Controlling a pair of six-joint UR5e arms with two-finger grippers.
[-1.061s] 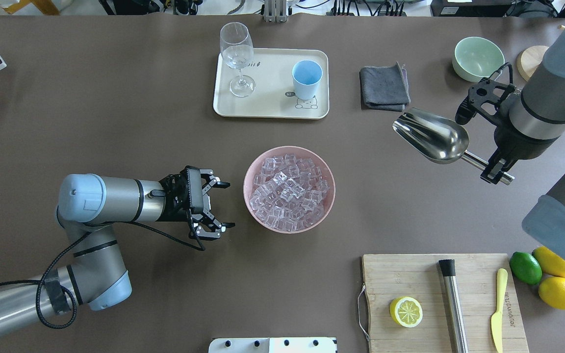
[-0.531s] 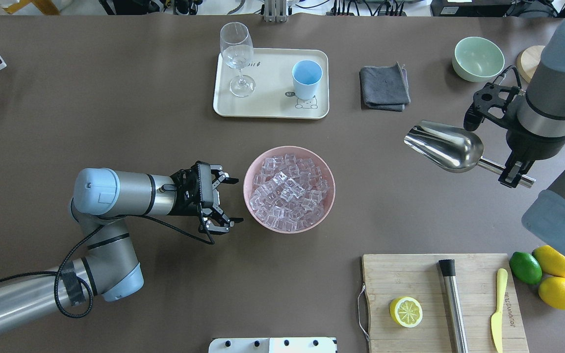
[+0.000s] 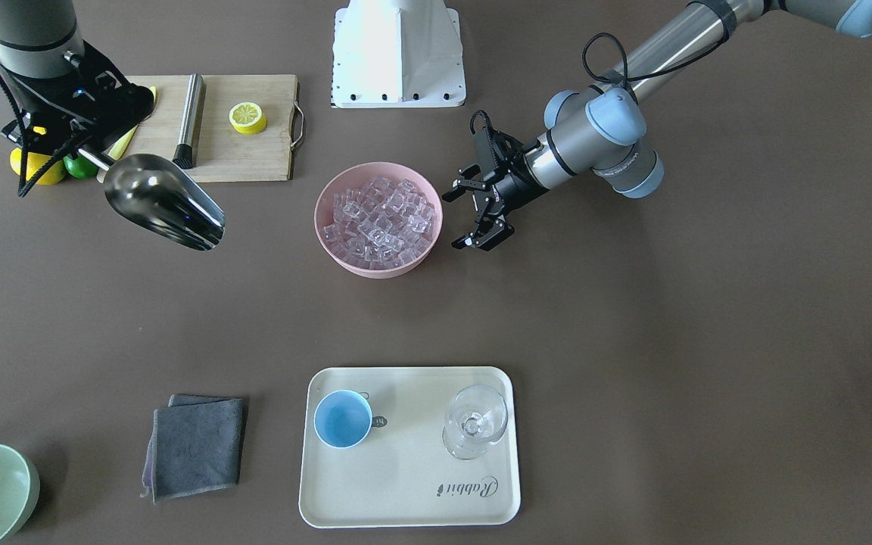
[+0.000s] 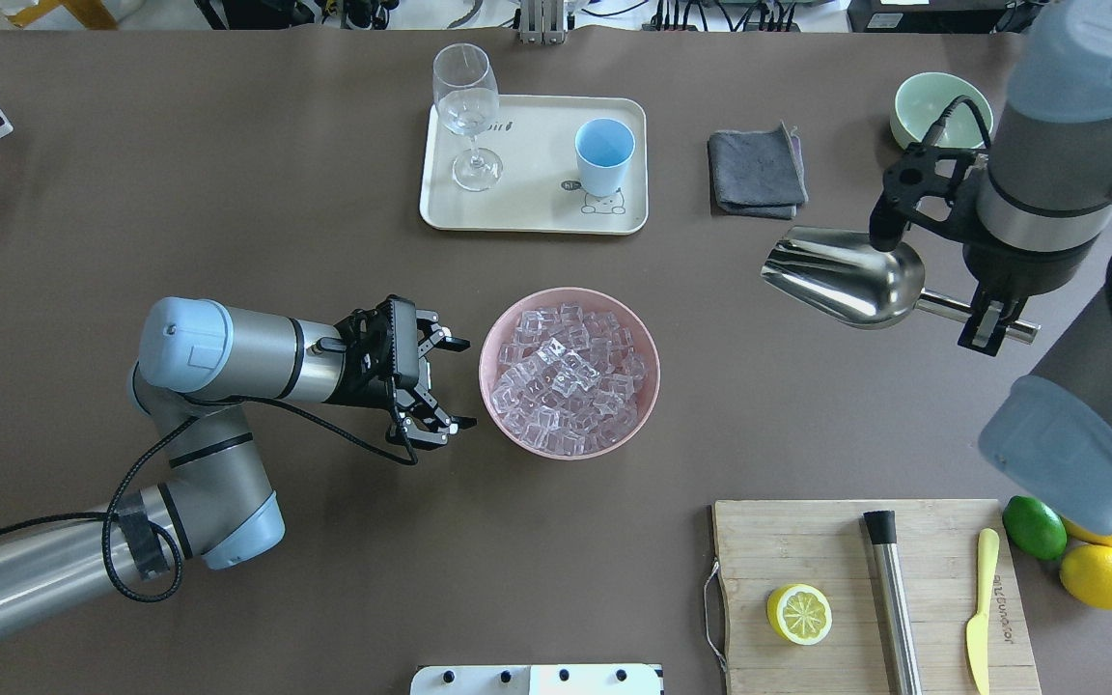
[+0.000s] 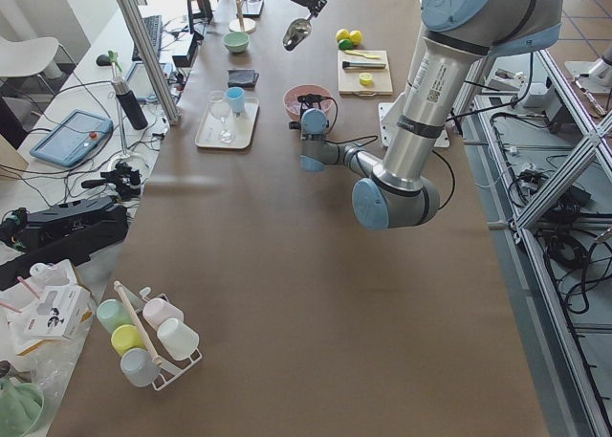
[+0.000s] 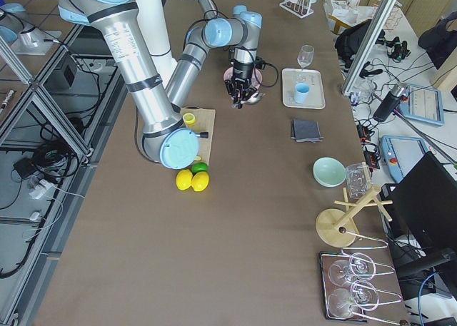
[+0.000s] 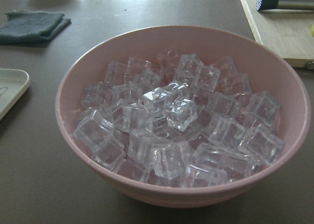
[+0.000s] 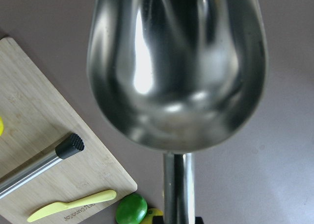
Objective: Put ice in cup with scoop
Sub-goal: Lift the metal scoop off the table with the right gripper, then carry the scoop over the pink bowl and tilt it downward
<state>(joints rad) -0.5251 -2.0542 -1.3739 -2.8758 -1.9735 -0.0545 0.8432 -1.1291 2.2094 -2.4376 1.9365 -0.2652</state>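
The ice (image 4: 570, 372) is a heap of clear cubes filling a pink bowl (image 4: 506, 328) at mid-table; it also shows in the front view (image 3: 379, 219) and close up in the left wrist view (image 7: 176, 131). My left gripper (image 4: 466, 383) is open and empty, level with the bowl's left side and just short of it. My right gripper (image 4: 986, 323) is shut on the rod handle of the scoop (image 4: 846, 285), held empty in the air to the right of the bowl, mouth towards it (image 8: 176, 62). The light-blue cup (image 4: 604, 154) stands upright on the cream tray (image 4: 527, 208).
A stemmed glass (image 4: 467, 106) stands on the tray's left. A grey cloth (image 4: 757, 174) and a green bowl (image 4: 923, 101) lie at the back right. A cutting board (image 4: 807, 541) holds a lemon half, a steel cylinder (image 4: 892, 598) and a yellow knife. Lemons and a lime (image 4: 1034, 526) lie beside it.
My left gripper moved slightly right, towards the bowl's side. My right arm swung the scoop slightly right, then back left towards the bowl, and turned at the wrist.
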